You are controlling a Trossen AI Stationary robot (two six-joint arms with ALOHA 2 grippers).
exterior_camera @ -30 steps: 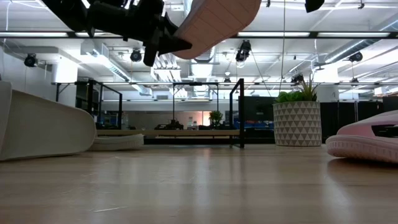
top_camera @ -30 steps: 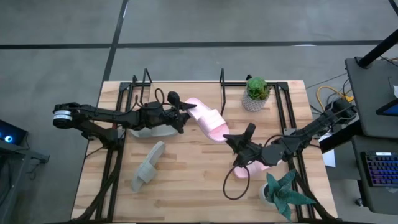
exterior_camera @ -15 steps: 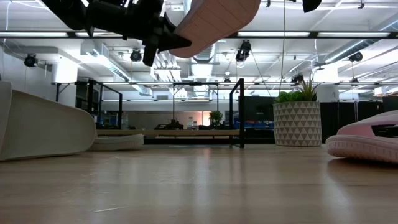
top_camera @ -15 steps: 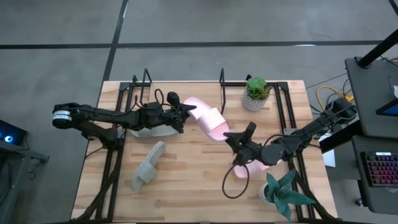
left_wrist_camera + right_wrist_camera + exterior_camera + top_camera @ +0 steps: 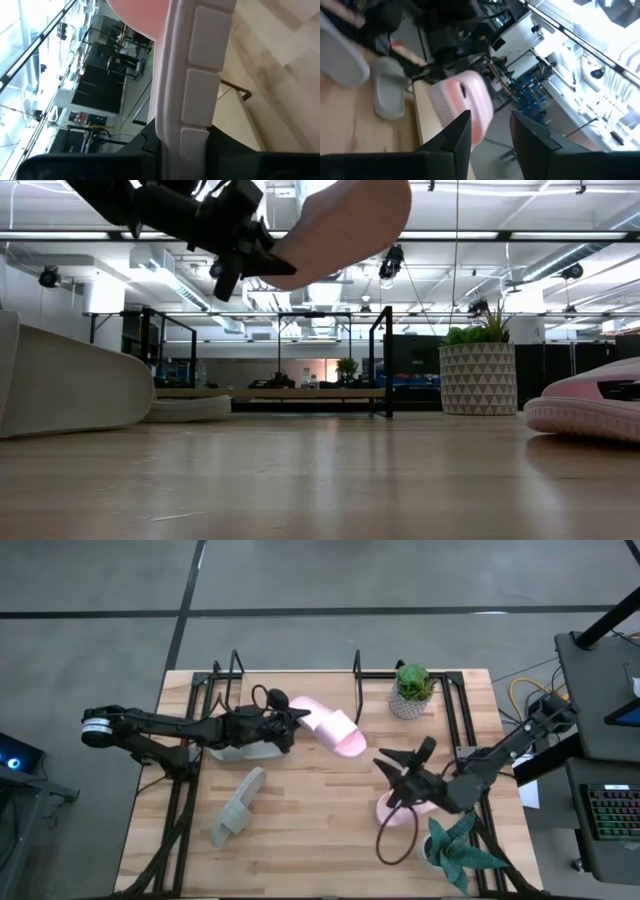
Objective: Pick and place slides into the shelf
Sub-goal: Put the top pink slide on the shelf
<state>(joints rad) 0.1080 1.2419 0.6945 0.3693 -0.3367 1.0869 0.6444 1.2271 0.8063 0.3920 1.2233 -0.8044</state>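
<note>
My left gripper (image 5: 288,720) is shut on a pale pink slide (image 5: 330,726), held in the air over the table's far middle; the low view shows that slide (image 5: 340,220) high up. My right gripper (image 5: 405,752) stands open to its right, with nothing between its fingers. Under my right arm the second pink slide (image 5: 405,808) lies on the table. One grey-green slide (image 5: 238,805) lies on the table at the near left. The other grey-green slide (image 5: 190,408) rests on the table, below my left arm. My left gripper pinches the pink slide's left end (image 5: 192,135) between its two fingers, one on each side of the sole. The fingers come nearly level from the table's left, along the slide. The slide is lifted clear and sticks out toward the table's right.
The shelf's black metal uprights (image 5: 357,675) stand along the far edge. A potted plant (image 5: 412,690) stands at the far right, and another (image 5: 455,850) at the near right corner. Bare wood lies in the table's near middle (image 5: 310,830).
My right gripper has opened, let go of the pink slide's right end and drawn back toward the table's right edge, rising a little. The slide stays in my left gripper; its free end has swung slightly toward the far edge as the left wrist turned.
</note>
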